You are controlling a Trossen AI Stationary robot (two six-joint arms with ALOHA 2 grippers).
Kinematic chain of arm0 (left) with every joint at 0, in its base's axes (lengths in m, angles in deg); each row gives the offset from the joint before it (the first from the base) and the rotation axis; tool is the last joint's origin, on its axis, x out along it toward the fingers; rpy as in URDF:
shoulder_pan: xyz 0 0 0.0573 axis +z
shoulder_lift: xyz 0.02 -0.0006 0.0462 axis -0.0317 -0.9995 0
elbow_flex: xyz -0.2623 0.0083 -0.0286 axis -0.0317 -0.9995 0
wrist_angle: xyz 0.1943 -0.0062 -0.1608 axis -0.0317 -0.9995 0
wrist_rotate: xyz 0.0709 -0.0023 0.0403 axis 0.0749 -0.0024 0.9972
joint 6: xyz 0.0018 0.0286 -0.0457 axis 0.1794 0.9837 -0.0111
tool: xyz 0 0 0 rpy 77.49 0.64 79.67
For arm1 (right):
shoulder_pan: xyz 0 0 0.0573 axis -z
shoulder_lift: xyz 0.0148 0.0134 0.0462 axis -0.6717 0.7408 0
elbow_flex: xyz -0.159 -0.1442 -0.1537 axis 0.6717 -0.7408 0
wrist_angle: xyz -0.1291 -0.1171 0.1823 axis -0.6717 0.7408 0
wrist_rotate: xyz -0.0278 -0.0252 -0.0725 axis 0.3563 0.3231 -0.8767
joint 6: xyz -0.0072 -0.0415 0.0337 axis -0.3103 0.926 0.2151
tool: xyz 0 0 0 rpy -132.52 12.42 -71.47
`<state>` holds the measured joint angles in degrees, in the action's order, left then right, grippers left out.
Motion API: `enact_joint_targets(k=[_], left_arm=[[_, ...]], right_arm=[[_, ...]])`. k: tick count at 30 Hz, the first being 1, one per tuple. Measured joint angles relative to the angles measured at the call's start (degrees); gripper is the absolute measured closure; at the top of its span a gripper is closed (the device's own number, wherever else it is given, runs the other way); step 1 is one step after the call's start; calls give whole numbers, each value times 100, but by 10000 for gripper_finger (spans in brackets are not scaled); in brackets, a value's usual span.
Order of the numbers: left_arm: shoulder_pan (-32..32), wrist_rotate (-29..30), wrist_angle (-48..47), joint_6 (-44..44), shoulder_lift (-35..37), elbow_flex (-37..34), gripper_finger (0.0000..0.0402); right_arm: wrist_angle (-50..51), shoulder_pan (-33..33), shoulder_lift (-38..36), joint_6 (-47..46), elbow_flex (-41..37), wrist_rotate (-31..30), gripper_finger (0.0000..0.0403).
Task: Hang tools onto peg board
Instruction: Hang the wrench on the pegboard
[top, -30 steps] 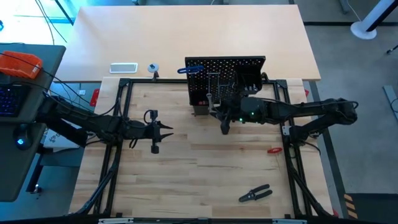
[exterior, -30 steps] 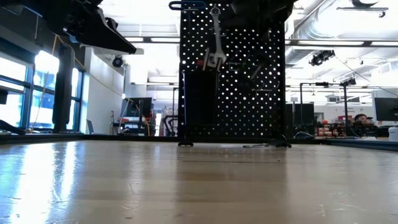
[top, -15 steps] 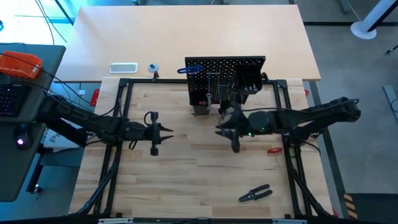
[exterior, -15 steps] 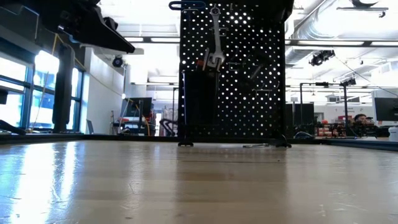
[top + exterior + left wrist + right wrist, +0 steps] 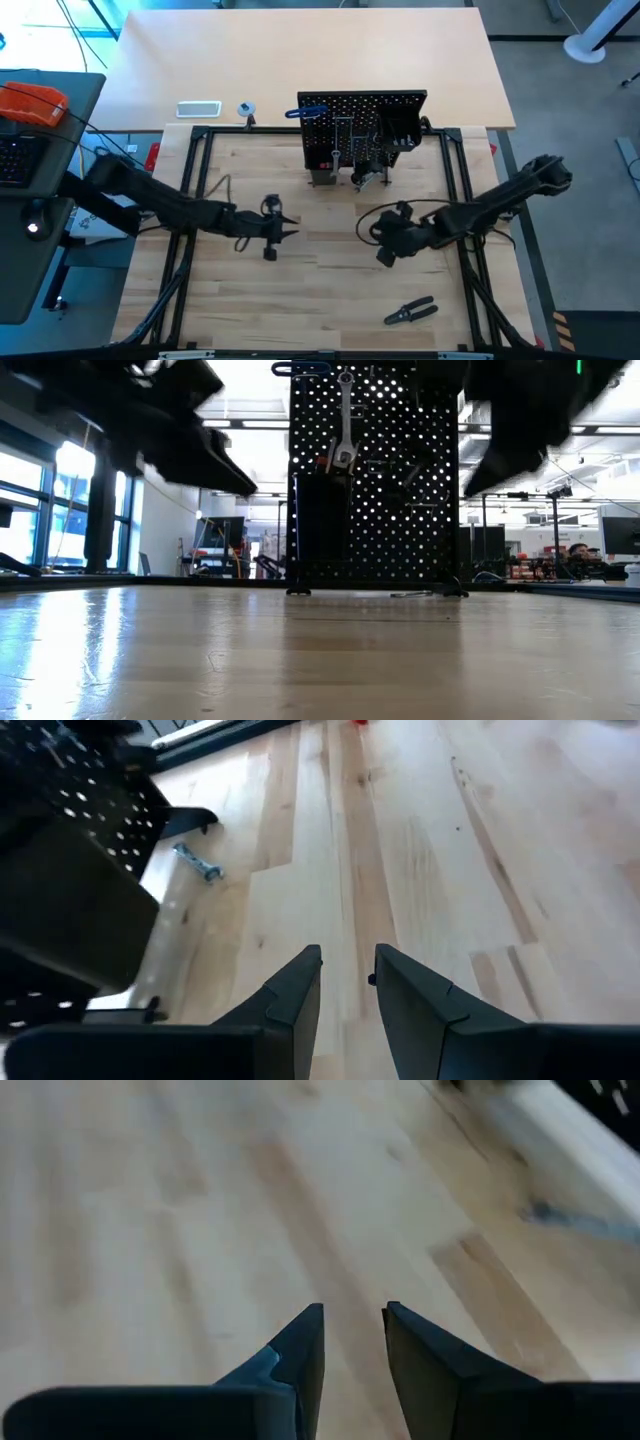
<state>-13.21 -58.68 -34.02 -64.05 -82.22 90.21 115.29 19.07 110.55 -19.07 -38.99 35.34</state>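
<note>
Both grippers hang over the bare wooden table (image 5: pixel 330 290) and hold nothing. Left gripper (image 5: pixel 288 227), at middle left of the high view, and right gripper (image 5: pixel 367 229), at middle right, each show a small gap between empty fingers. Black-handled pliers (image 5: pixel 411 312) lie at lower right, not yet hung. Farther off, at upper middle, the upright black peg board (image 5: pixel 362 104) already carries a silver wrench (image 5: pixel 345 420) on a hook.
</note>
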Motion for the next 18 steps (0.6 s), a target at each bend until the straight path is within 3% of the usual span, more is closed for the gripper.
enact_joint_targets(k=[5,10,14,18], left_arm=[[138,-177,1230,-161,-1118,0,309],[192,-300,2015,-450,-1838,0,309],[194,-303,2327,-612,-2135,-2,309],[194,-321,2521,-744,-2218,2,309]], right_arm=[[-1436,303,332,-705,-1337,-631,299],[-2963,901,530,-435,-2162,-1197,299],[-3889,1550,691,405,-2290,-949,299],[-4193,2127,872,966,-2292,-737,299]])
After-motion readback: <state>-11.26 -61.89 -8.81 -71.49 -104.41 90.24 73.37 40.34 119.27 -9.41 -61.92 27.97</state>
